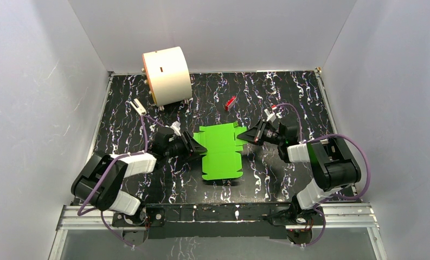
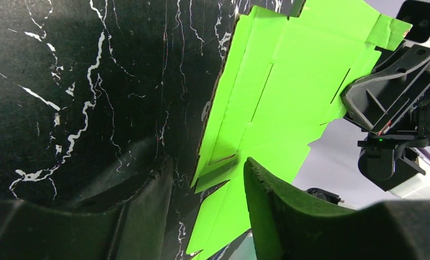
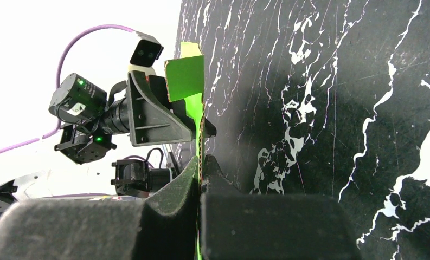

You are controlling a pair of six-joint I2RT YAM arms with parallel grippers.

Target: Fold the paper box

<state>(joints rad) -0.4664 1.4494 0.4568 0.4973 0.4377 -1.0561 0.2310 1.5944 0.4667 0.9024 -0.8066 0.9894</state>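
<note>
Right hand (image 1: pixel 241 135) pinches the paper box (image 1: pixel 222 154) at its right edge; left hand (image 1: pixel 200 147), spread at frame centre, should grip the flap squarely.

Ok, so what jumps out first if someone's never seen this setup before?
The bright green paper box, a flat creased sheet, glows against the black marbled table at centre. The right gripper pinches its right edge, while the left gripper sits at its left edge with jaws open. A large cream cylinder stands far left, and a small red block lies just beyond the sheet.
</note>
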